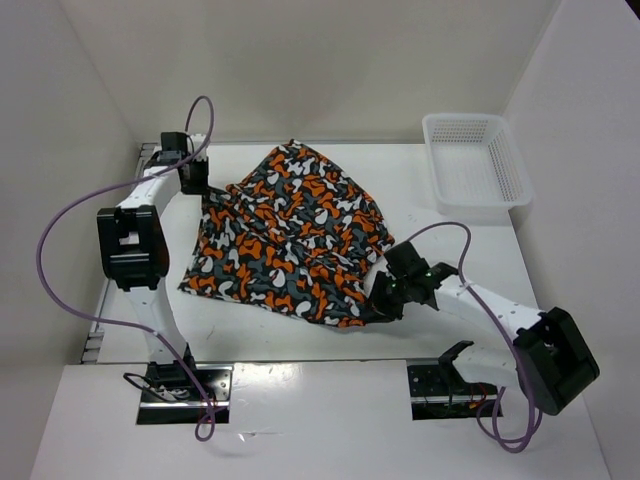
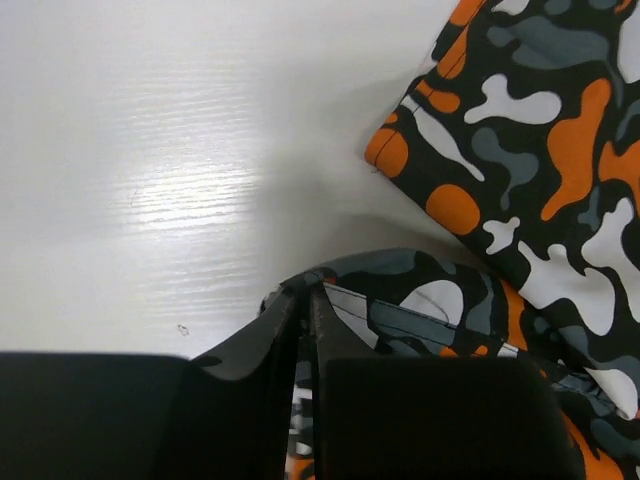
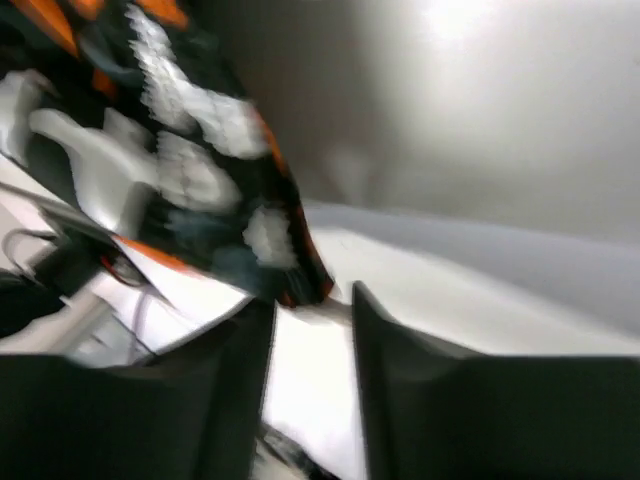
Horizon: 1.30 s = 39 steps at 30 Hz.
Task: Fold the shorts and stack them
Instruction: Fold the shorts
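Left wrist view: fingers [image 2: 430,420] pinch the shorts [image 2: 540,150].

A white table [image 1: 300,340] fills the middle of a small white box of a room. A plain back wall [image 1: 320,70] stands behind the table. A left wall [image 1: 60,120] and a right wall [image 1: 590,120] stand at the table's sides. A white basket [image 1: 476,208] with little holes sits on the table's far right corner. A white board [image 1: 320,420] lies just in front of the table. Light makes a shiny patch [image 2: 190,190] on the table top.
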Available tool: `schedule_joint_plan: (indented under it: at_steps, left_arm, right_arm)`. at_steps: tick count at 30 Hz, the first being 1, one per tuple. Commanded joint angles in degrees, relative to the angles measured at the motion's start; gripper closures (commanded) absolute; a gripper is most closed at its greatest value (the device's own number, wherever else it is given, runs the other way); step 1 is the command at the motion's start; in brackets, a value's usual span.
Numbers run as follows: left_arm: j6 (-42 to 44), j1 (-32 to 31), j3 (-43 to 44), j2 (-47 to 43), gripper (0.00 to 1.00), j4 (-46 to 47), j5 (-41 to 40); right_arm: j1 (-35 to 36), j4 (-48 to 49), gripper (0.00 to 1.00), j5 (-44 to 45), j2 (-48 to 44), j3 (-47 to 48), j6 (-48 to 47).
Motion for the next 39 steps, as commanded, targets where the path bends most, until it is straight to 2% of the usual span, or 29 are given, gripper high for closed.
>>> schedule_joint_plan:
  at_steps: [1, 2, 3, 6, 9, 11, 16, 18, 22, 25, 30, 39]
  left_arm:
    - [0.4, -0.8, 2.1, 2.3, 0.85, 2.4, -3.4]
    - [0.4, -1.6, 0.8, 2.3, 0.67, 1.8, -3.4]
    - [0.4, -1.6, 0.2, 0.9, 0.54, 1.8, -2.6]
    - [0.4, -1.6, -2.8, -2.8, 0.37, 0.4, -2.7]
    - [0.4, 0.7, -5.7, -9.1, 0.3, -0.8, -4.0]
    - [0.4, 1.5, -10.1, -13.0, 0.23, -2.2, -8.2]
    - [0.4, 5.8, -20.3, -23.8, 0.22, -14.7, -13.4]
    - [0.4, 8.7, -28.6, -27.6, 0.22, -15.6, -16.0]
    - [0.4, 15.0, -36.4, -31.1, 0.22, -17.8, -14.3]
    - [0.4, 17.9, -38.3, -31.1, 0.22, -17.8, -12.5]
    - [0.4, 18.4, -37.8, -28.9, 0.22, -17.8, -6.9]
    - [0.4, 18.4, -36.1, -20.2, 0.22, -15.5, -1.3]
  right_arm:
    - [-0.9, -5.9, 0.53, -1.9, -2.9, -0.3, 0.1]
    - [-0.9, -4.5, 0.44, -3.1, -3.4, 0.2, -0.7]
    - [-0.9, -2.4, 0.31, -5.2, -3.9, 0.2, -0.7]
    - [-0.9, -2.4, 0.25, -5.7, -4.7, 3.5, -3.7]
    - [-0.9, -9.1, 0.23, -1.2, -5.8, 9.3, -7.6]
    - [-0.9, -13.2, 0.25, 3.2, -6.5, 11.6, -7.6]
    - [5.1, -18.1, 0.29, 12.4, -4.8, 16.4, -4.6]
    - [6.3, -16.2, 0.28, 9.7, -2.7, 13.0, -2.4]
    - [10.7, -7.2, 0.27, 6.7, -1.3, 8.0, 3.4]
    - [11.3, -4.5, 0.24, 9.1, 2.1, 8.0, 2.6]
    - [11.3, 4.7, 0.22, 8.1, 4.1, 5.9, 2.5]
    - [11.3, 9.5, 0.22, 6.4, 10.2, 3.7, 1.7]
